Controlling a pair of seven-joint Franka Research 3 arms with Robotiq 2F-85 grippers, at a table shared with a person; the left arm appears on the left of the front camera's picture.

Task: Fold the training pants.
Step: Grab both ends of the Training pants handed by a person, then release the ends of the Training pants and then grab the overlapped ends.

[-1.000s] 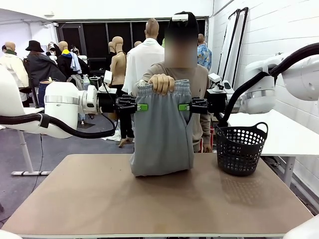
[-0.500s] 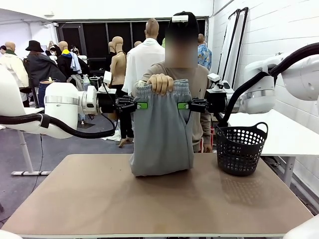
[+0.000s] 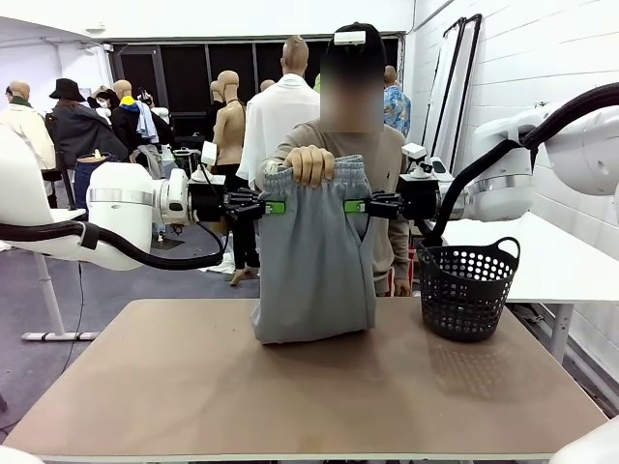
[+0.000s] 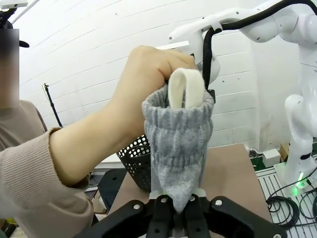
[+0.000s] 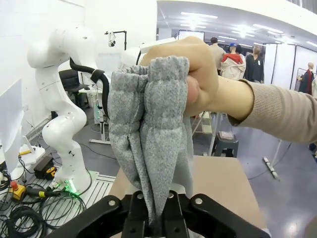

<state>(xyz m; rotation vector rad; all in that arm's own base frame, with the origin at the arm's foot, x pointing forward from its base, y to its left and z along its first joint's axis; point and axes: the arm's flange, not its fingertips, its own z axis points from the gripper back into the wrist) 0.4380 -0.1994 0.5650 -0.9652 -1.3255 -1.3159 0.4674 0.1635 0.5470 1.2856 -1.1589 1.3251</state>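
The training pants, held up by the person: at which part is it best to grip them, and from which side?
Grip the two side edges just under the gathered waistband, left pincer from the left, right pincer from the right, horizontally. The training pants hang upright from the person's hand at the waistband's middle, so both edges stand free. Both pincers are shut there now.

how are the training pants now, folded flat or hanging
Hanging: training pants dangle from the person's hand, bottom end touching the table.
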